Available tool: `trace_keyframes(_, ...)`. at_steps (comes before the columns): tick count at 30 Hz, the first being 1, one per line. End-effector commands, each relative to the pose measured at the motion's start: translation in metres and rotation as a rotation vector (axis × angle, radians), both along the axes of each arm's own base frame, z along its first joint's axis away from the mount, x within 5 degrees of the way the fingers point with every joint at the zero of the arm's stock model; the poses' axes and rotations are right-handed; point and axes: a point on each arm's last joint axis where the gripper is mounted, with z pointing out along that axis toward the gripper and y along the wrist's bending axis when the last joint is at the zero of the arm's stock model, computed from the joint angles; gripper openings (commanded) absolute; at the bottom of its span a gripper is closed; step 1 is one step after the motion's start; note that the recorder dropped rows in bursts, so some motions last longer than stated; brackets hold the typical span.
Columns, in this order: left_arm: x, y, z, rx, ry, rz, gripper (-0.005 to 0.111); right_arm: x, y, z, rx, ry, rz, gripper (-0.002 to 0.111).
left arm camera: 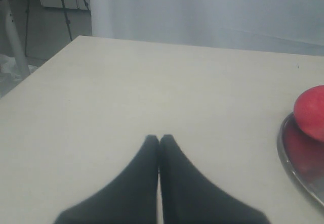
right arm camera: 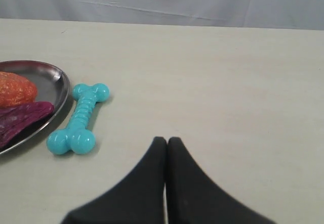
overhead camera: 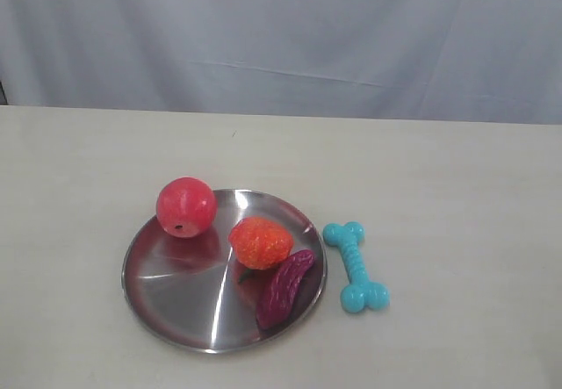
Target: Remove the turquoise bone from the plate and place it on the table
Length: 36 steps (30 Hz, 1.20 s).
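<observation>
- Turquoise bone (overhead camera: 356,266) lies flat on the desk (overhead camera: 457,196), just right of the plate (overhead camera: 167,297) and outside its rim. I judge that the task is done, or nearly so.
- The steel plate carries only a red ball (overhead camera: 185,206), an orange toy (overhead camera: 260,241) and a purple toy (overhead camera: 284,288).
- Your right hand (right arm camera: 166,140) has its fingers pressed together and holds nothing. It is over bare desk near the bone, without touching it.
- Your left hand (left arm camera: 159,139) is also closed and empty, on the left side of the plate.
- The risk: if you move the right hand low toward the left, it can push the bone against the rim or back onto the plate.
- The bone looks light, so even a small touch may slide it.
</observation>
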Motion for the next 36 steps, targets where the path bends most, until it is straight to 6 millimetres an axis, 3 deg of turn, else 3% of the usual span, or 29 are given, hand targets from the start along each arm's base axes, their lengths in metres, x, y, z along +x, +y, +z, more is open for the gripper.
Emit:
trace_keyframes(1, 0.000, 0.000, -0.001, -0.002, 0.001, -0.006, 0.000, -0.001, 0.000, -0.001, -0.001, -0.001, -0.008, 0.000)
trace_keyframes(7, 0.000, 0.000, -0.001, -0.002, 0.001, -0.006, 0.000, -0.011, 0.002, -0.001, -0.014, -0.048, -0.019, 0.000)
trace_keyframes(36, 0.000, 0.000, -0.001, 0.000, -0.001, -0.007, 0.000, -0.011, 0.002, 0.000, -0.018, -0.054, -0.018, 0.000)
